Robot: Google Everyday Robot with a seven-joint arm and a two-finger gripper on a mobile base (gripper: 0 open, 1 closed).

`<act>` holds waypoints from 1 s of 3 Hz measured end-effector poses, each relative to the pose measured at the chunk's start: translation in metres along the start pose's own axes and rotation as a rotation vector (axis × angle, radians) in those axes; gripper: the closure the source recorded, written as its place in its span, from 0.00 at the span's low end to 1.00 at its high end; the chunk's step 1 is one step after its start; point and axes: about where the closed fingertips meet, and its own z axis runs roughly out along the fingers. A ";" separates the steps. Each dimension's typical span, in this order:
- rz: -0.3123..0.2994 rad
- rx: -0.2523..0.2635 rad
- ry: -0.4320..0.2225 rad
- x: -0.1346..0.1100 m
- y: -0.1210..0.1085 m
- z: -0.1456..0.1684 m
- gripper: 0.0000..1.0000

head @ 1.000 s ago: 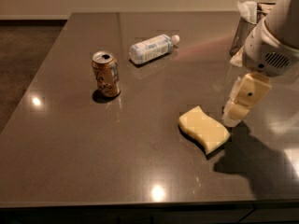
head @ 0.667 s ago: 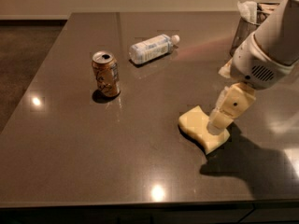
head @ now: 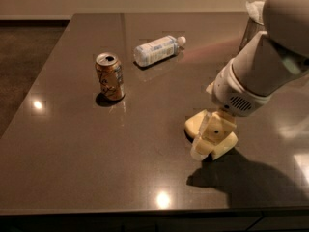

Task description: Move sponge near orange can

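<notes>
The pale yellow sponge point(head: 193, 124) lies flat on the dark table, right of centre and towards the front. My gripper point(head: 208, 141) is down directly over the sponge and hides its middle; only the sponge's left end and right edge show around it. The orange can point(head: 110, 76) stands upright at the left middle of the table, well apart from the sponge, with its opened silver top showing.
A clear plastic bottle with a white label point(head: 157, 50) lies on its side behind the can. A metallic container with something white in it point(head: 253, 21) stands at the back right, partly behind my arm. The table's front edge point(head: 145, 210) is well below the sponge.
My gripper has moved left and down, from beside the sponge's right edge to right over the sponge. The can, the bottle and the sponge have not moved.
</notes>
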 end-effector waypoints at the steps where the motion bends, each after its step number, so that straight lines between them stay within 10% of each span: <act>1: 0.012 0.030 0.042 0.008 -0.002 0.016 0.00; 3: 0.064 0.052 0.096 0.026 -0.012 0.029 0.00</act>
